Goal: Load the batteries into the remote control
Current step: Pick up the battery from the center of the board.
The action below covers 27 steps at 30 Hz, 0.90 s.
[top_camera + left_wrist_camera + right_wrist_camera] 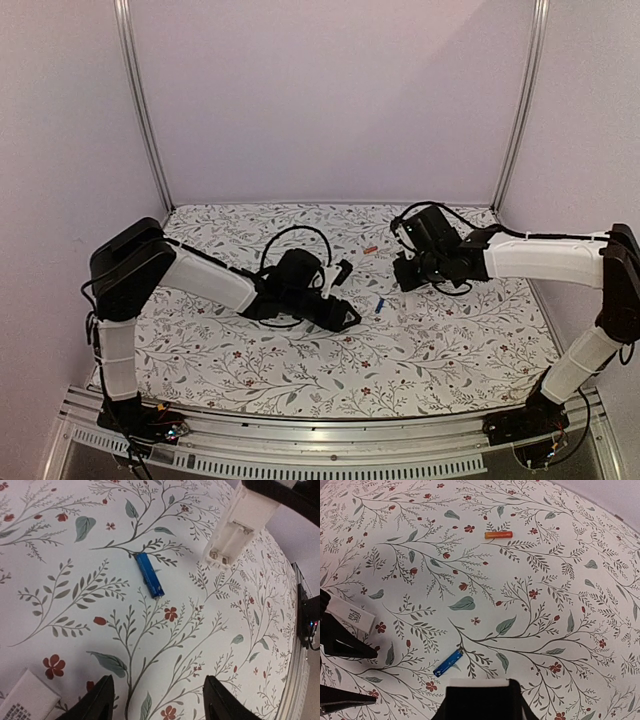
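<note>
1. The left gripper (162, 700) has its two black fingers spread wide, with nothing between them. It hangs low over the floral-printed table cloth (450, 340).
2. The right gripper (408, 278) pinches the upper part of the slim white plastic remote control (235, 527). The bar's battery-recess end tilts down towards the cloth; whether it touches cannot be told.
3. Writing: a white block with a small dark printed label (25, 702) sits just beside the left gripper's finger, at 9 o'clock from the jaws. The print is too small to read. No marking is legible on either battery or on the remote.
4. The thin blue cylinder battery (150, 575) lies flat on the cloth at 12 o'clock from the left jaws, with the remote at 1 o'clock. It lies between the two grippers.
5. The thin orange-red cylinder battery (498, 535) lies flat, well apart from the blue one, at 10 o'clock from the right gripper in the top view.
6. Left arm: the forearm slants from its raised elbow at 9 o'clock towards the table's middle.
7. Right arm: the elbow is high at 3 o'clock, the forearm is level and reaches leftward, and the wrist is bent down.
</note>
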### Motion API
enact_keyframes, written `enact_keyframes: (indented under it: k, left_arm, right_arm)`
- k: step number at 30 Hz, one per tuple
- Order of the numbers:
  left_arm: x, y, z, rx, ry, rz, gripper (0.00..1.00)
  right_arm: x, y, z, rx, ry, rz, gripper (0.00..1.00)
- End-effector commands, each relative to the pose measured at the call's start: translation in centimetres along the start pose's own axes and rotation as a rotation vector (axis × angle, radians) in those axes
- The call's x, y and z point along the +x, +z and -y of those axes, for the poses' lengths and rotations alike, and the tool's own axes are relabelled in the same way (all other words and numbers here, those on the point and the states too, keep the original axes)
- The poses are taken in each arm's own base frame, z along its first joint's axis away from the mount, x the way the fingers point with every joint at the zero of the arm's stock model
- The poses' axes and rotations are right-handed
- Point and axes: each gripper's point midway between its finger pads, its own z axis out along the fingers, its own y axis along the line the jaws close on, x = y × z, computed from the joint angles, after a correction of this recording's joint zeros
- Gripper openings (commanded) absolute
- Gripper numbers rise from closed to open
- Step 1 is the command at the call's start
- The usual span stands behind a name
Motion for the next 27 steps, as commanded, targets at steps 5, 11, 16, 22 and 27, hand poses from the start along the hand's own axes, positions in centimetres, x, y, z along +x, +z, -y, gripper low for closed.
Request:
enact_keyframes:
  k: [5,11,16,22,27]
  left_arm:
    - [-0.8,3.9,-0.4,-0.218,0.113,-0.104,0.62]
    - [-1.1,6.5,-1.5,-0.344,0.171,-0.178,0.61]
    - [-0.2,7.8,-2.1,-0.408,0.209,-0.246,0.56]
    - [0.4,8.0,-3.1,-0.461,0.247,-0.291,0.35]
    - [0.8,7.8,-3.5,-0.482,0.304,-0.327,0.2]
  right_arm:
    - [0.0,-2.2,5.1,-0.002,0.174,0.027,0.0]
    - [0.5,-3.1,7.8,-0.03,0.279,0.043,0.0]
    - [0.7,-3.5,8.5,-0.066,0.335,0.06,0.0]
    - [0.8,-3.4,8.6,-0.14,0.389,0.066,0.0]
    - [0.8,-3.1,8.7,-0.206,0.44,0.068,0.0]
